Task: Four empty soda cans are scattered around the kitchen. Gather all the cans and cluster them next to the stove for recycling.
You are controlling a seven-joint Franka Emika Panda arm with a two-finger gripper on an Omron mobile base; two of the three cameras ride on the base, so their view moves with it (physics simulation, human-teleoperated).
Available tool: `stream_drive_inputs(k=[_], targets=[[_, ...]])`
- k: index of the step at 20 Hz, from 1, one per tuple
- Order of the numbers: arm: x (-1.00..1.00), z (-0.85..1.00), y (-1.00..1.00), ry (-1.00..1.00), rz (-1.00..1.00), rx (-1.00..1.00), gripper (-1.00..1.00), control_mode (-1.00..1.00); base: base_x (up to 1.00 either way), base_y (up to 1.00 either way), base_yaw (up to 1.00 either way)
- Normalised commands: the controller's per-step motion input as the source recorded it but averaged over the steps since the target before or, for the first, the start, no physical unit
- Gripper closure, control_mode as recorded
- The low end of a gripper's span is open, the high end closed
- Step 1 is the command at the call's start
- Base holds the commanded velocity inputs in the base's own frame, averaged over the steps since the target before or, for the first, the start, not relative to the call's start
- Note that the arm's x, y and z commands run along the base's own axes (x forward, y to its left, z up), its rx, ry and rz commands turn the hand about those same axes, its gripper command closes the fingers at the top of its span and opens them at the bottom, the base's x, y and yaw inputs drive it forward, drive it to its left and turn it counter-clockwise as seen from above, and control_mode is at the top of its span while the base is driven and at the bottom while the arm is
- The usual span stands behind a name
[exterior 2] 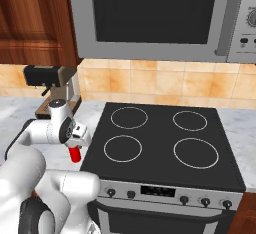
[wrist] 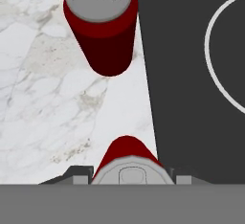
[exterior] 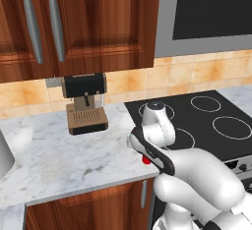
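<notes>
Nearest the hand camera, a soda can (wrist: 127, 158) is seen pinched between the jaws of the gripper (wrist: 128, 177), whose dark fingertips (wrist: 76, 174) flank it low in the hand view. The can's silver-grey top faces the camera, so its long axis is judged to run straight down from the hand toward the counter, upright. In the right base view the same held can (exterior 2: 75, 154) hangs below the wrist, just off the left edge of the stove (exterior 2: 160, 143), above the marble counter (exterior 2: 20, 113). In the left base view only a red sliver of it (exterior: 146, 159) is visible beneath the forearm.

Just beyond the held can, a second soda can (wrist: 103, 27) stands upright on the marble, its opened top visible, right beside the dark edge of the cooktop (wrist: 191, 74). A strip of bare marble is left between the two cans, and this is the relation on which the coming move is judged to turn: the held can has to be lowered onto that strip, beside the stove edge and short of the standing can, without knocking it.

Farther back, a coffee machine (exterior: 86, 103) is set against the tiled wall under the wooden cabinets (exterior: 78, 22), and a microwave (exterior 2: 150, 18) is mounted above the stove.
</notes>
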Motion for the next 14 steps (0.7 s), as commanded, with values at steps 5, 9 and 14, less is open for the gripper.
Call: stream_drive_inputs(k=[5, 9, 14], targets=[[0.04, -0.25, 0.00, 0.00, 0.00, 0.00, 1.00, -1.00, 0.00, 0.00, 0.00], [0.00, -0.30, 0.00, 0.00, 0.00, 0.00, 1.00, -1.00, 0.00, 0.00, 0.00], [0.00, -0.09, 0.00, 0.00, 0.00, 0.00, 1.00, -1.00, 0.00, 0.00, 0.00]])
